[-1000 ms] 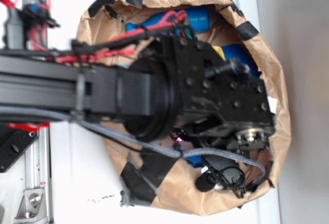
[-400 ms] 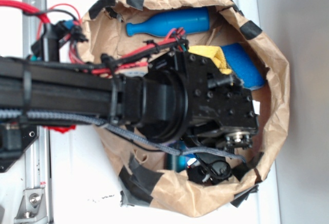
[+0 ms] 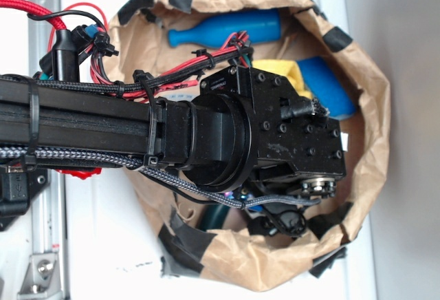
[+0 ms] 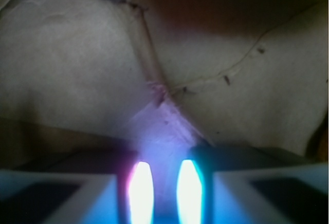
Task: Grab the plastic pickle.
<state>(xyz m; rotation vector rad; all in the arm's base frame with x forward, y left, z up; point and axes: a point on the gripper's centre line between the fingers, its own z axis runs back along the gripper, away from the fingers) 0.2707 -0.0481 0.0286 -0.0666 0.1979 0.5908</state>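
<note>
In the exterior view a dark green, glossy rounded shape, the plastic pickle (image 3: pixel 217 219), peeks out under the arm near the bag's lower wall. My black wrist block (image 3: pixel 289 142) hangs over the middle of the brown paper bag (image 3: pixel 371 142) and hides the fingers below it. In the wrist view my gripper (image 4: pixel 164 166) points at the bare creased paper floor. Its two glowing fingertips (image 4: pixel 140 188) stand a narrow gap apart with nothing between them. No pickle shows in the wrist view.
A long blue bottle-shaped toy (image 3: pixel 227 28) lies along the bag's top wall. A yellow cloth (image 3: pixel 285 71) and a blue block (image 3: pixel 330 90) sit to the right of it. Black tape patches (image 3: pixel 185 234) line the bag's rim. Cables (image 3: pixel 199 62) run along the arm.
The arm has shifted left and slightly down, uncovering the whole blue bottle. The dark green shape now shows below the arm.
</note>
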